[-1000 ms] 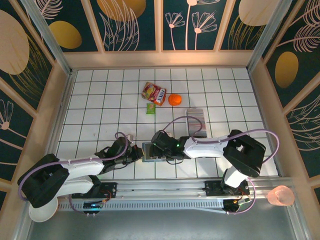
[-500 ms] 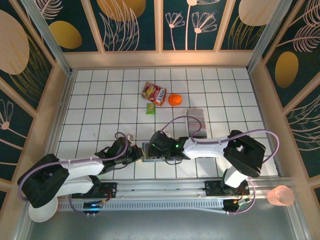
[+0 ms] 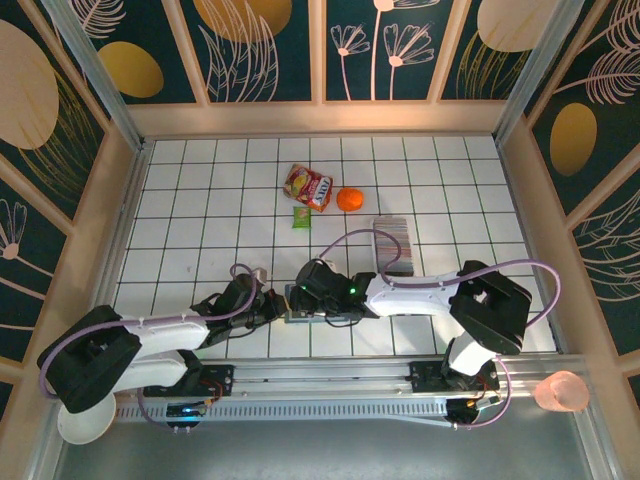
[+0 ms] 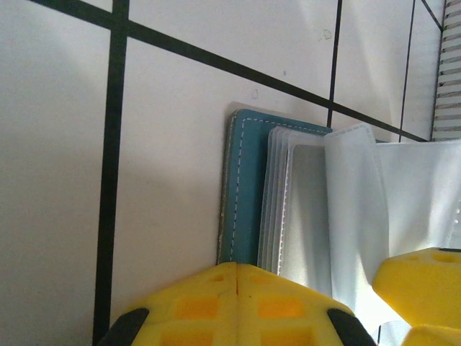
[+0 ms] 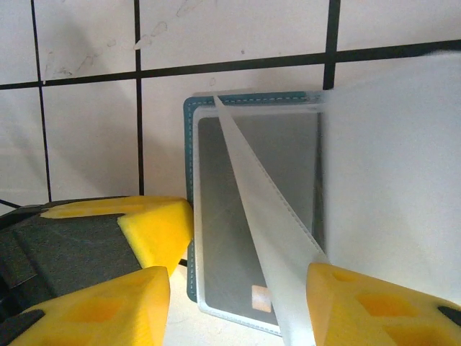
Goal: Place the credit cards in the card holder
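The teal card holder (image 3: 297, 302) lies open on the tiles between both grippers. My left gripper (image 4: 236, 270) is shut, its yellow tips resting at the near edge of the card holder (image 4: 243, 194), beside its stack of clear sleeves (image 4: 288, 209). My right gripper (image 5: 238, 310) is open over the card holder (image 5: 189, 180), one finger on each side. A grey credit card (image 5: 252, 209) with a gold chip lies inside a sleeve. One clear sleeve (image 5: 274, 231) stands lifted across it, against my right finger (image 5: 374, 310).
A long clear tray (image 3: 392, 243) lies just beyond the right arm. Farther back are a green packet (image 3: 301, 217), a snack bag (image 3: 308, 186) and an orange (image 3: 349, 199). A pink cup (image 3: 562, 392) and white bowl (image 3: 80, 425) sit off the tiles.
My right gripper has crept slightly left over the card holder. The left gripper has stayed shut in place.
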`<state>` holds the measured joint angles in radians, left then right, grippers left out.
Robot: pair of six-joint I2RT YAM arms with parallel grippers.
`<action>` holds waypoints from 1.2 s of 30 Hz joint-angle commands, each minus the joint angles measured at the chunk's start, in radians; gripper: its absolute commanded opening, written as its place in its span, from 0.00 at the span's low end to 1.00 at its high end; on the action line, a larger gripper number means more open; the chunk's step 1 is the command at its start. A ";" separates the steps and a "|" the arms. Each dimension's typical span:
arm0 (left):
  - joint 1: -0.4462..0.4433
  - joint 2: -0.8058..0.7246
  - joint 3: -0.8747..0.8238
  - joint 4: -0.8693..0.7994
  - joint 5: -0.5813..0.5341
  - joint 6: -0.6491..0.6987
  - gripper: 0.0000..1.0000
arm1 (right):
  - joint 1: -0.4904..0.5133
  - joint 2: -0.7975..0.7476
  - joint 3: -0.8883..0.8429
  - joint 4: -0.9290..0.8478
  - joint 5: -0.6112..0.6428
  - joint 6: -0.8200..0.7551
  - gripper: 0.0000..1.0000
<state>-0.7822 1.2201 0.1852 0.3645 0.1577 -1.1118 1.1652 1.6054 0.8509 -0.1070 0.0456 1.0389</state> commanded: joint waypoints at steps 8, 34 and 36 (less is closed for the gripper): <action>-0.005 0.018 0.006 -0.036 -0.015 0.004 0.00 | 0.008 -0.009 0.022 0.051 0.006 0.020 0.52; -0.005 -0.490 -0.042 -0.404 -0.356 -0.026 0.14 | -0.005 0.098 0.194 0.276 -0.174 -0.082 0.50; -0.005 -0.520 -0.035 -0.425 -0.367 -0.023 0.20 | -0.021 0.080 0.223 0.273 -0.188 -0.116 0.50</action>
<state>-0.7849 0.7349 0.1337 0.0216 -0.1558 -1.1324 1.1606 1.7027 1.0199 0.1257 -0.1089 0.9955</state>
